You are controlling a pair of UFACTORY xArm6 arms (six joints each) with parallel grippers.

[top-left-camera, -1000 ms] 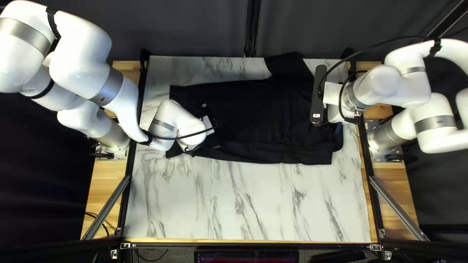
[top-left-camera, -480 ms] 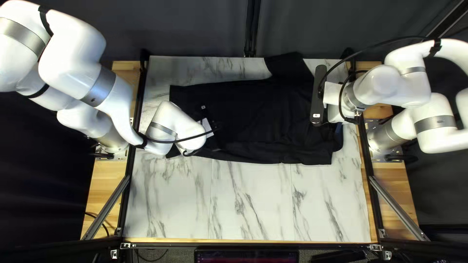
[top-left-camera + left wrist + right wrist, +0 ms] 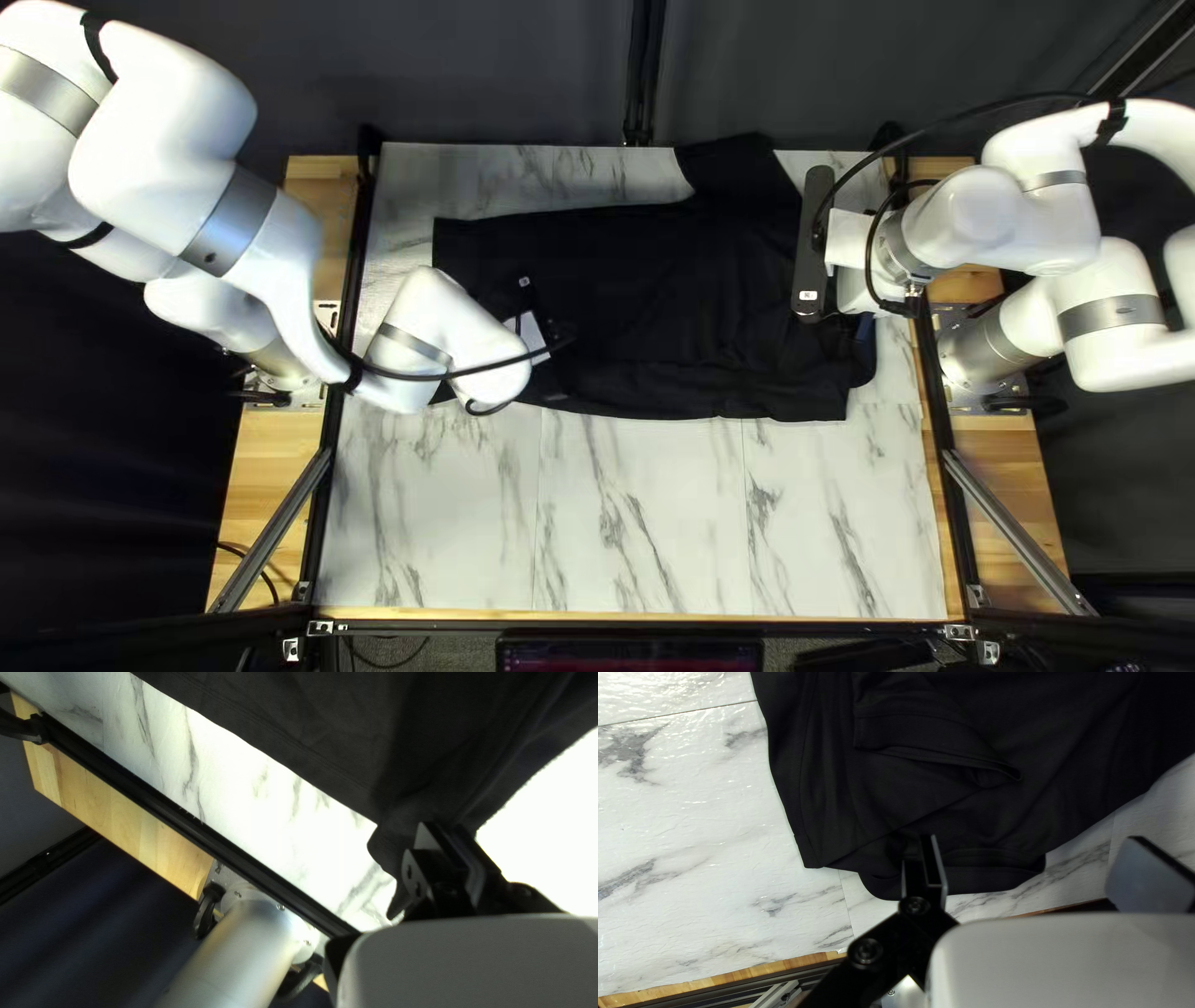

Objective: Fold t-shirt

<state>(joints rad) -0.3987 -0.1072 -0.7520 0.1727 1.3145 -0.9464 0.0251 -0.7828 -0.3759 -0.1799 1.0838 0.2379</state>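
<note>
The black t-shirt (image 3: 672, 299) lies across the far half of the table, one sleeve (image 3: 741, 162) reaching toward the far edge. Over its left end is my left gripper (image 3: 530, 334), its fingertips hidden in the top left view. In the left wrist view, my left gripper (image 3: 445, 852) is shut on gathered cloth of the t-shirt (image 3: 349, 740), and a small flap hangs beside the fingers. My right gripper (image 3: 813, 249) is above the shirt's right end. Seen from its wrist, my right gripper (image 3: 1042, 871) stands wide open, one finger over the collar area of the t-shirt (image 3: 983, 821).
Bare marbled tabletop (image 3: 647, 523) spreads between the shirt and the near edge. Black rails (image 3: 339, 423) run along both sides. The left arm's silver base (image 3: 243, 939) stands beyond the rail. A dark curtain (image 3: 498, 75) hangs behind the far edge.
My left arm has drawn back a little to the left, its gripper shifting slightly toward the near edge. The shirt's near left corner shows less from above. The right arm has stayed still.
</note>
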